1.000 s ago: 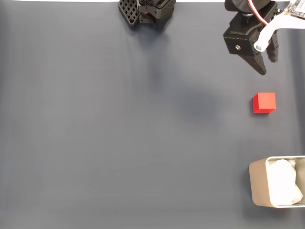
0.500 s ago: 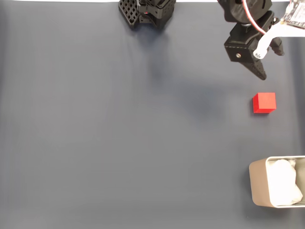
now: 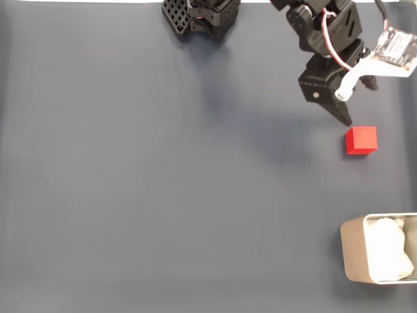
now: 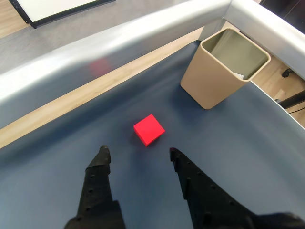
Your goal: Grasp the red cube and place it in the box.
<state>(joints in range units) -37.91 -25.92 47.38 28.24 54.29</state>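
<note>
You are on the approach, with your hand [image 4: 138, 155] spread wide and empty and the red cube [image 4: 149, 129] lying just ahead of the fingertips on the dark worktop [image 3: 163, 195], not yet between them. Carry the hand forward and down until the cube sits squarely between both fingers before closing; the cube lies turned to the jaws, so roll the wrist to meet flat faces. The box [image 3: 376, 248] waits well apart beyond it.
</note>
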